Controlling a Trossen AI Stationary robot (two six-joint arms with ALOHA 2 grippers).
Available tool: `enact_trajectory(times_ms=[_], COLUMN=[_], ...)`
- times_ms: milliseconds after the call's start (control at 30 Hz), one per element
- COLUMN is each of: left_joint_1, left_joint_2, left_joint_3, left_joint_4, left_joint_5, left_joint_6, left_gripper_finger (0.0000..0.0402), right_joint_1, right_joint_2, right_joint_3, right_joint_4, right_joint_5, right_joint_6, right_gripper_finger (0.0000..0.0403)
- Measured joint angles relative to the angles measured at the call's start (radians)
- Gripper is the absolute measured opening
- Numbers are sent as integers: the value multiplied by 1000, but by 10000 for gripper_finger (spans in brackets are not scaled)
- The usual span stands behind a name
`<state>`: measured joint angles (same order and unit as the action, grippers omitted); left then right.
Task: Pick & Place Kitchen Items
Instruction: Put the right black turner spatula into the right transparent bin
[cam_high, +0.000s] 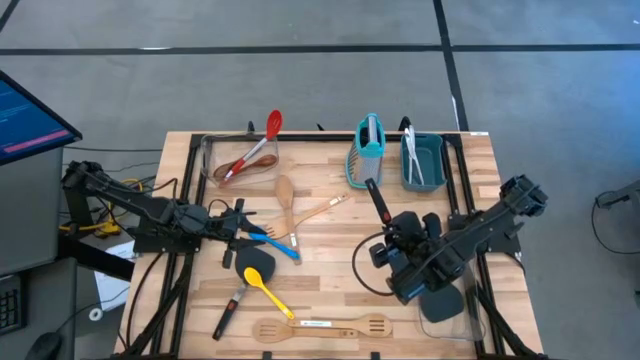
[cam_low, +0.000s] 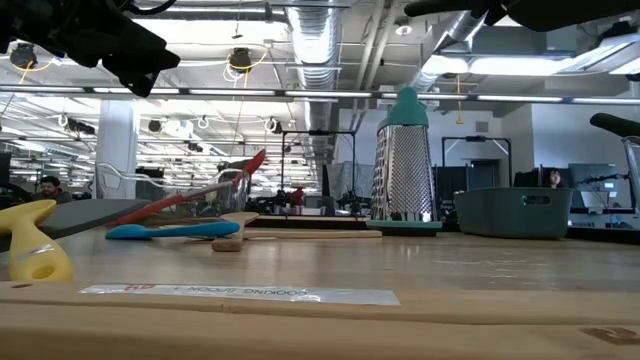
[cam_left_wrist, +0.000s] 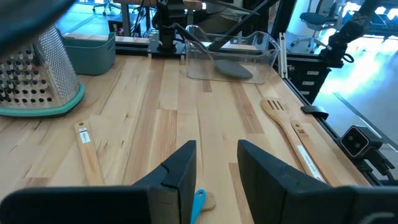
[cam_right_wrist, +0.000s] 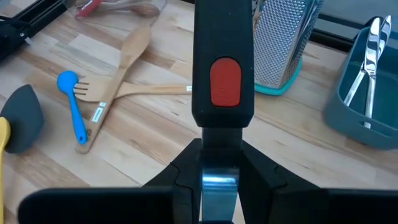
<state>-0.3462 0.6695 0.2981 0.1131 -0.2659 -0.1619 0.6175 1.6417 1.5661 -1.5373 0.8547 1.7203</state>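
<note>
From above, the teal bin (cam_high: 424, 162) sits at the table's far right with metal cutlery (cam_high: 410, 150) lying in it, and the box grater (cam_high: 368, 150) stands just left of it. A clear container (cam_high: 240, 158) at the far left holds a red spoon (cam_high: 255, 147) and a wooden piece. A second clear container (cam_high: 445, 310) at the near right edge holds the wide end of a black spatula (cam_high: 440, 300). Loose on the wood lie a wooden spoon (cam_high: 286, 200), a wooden fork (cam_high: 318, 213), a blue spoon (cam_high: 270, 240), a yellow spoon (cam_high: 266, 290), another black spatula (cam_high: 245, 275) and a slotted wooden spatula (cam_high: 320, 326). The left gripper (cam_high: 243, 225) hovers at the blue spoon; the right gripper (cam_high: 385, 222) clasps a black handle (cam_high: 378, 200).

At table height, the grater (cam_low: 403, 160) stands upright left of the bin (cam_low: 517, 212), and the blue spoon (cam_low: 170, 231) lies flat.

The left wrist camera shows the left gripper (cam_left_wrist: 216, 168) with its fingers (cam_left_wrist: 180, 171) a narrow gap apart, holding nothing, above the blue spoon's end (cam_left_wrist: 198, 202). Ahead, the clear container (cam_left_wrist: 233, 56) holds the spatula blade (cam_left_wrist: 231, 67).

The right wrist camera shows the right gripper (cam_right_wrist: 219, 163) pinched on the black handle with a red button (cam_right_wrist: 224, 68); cutlery (cam_right_wrist: 365, 59) rests in the bin (cam_right_wrist: 367, 93).
</note>
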Motion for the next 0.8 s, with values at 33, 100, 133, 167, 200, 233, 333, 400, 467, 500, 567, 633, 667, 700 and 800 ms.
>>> enact_trajectory(times_ms=[33,100,133,167,200,233,333,400,467,500,567,633,667,700,800], left_joint_1=[0,0,0,0,0,0,0,0,0,0,0,0,0,0,0], left_joint_2=[0,0,0,0,0,0,0,0,0,0,0,0,0,0,0], left_joint_3=[0,0,0,0,0,0,0,0,0,0,0,0,0,0,0], left_joint_4=[0,0,0,0,0,0,0,0,0,0,0,0,0,0,0], left_joint_5=[0,0,0,0,-1,-1,-1,-1,-1,-1,-1,-1,-2,-2,-6], left_joint_6=[0,0,0,0,0,0,0,0,0,0,0,0,0,0,0], left_gripper_finger=[104,104,104,104,104,104,104,104,104,104,104,104,104,104,104], right_joint_1=[-4,-12,-16,-21,-25,-29,-45,-58,-74,-79,-88,-94,-95,-95,-95], right_joint_2=[0,0,0,0,0,0,0,0,0,0,0,0,1,1,1], right_joint_3=[0,0,0,0,0,0,0,0,0,0,0,0,0,0,0], right_joint_4=[0,1,1,1,1,1,7,17,35,48,74,89,90,90,91], right_joint_5=[0,0,-1,-4,-6,-7,-8,-8,-8,-8,-8,-8,-8,-8,-8], right_joint_6=[-3,-20,-26,-27,-29,-29,-61,-81,-114,-138,-185,-212,-219,-223,-228], right_gripper_finger=[64,64,64,64,64,64,64,64,64,64,65,65,65,65,65])
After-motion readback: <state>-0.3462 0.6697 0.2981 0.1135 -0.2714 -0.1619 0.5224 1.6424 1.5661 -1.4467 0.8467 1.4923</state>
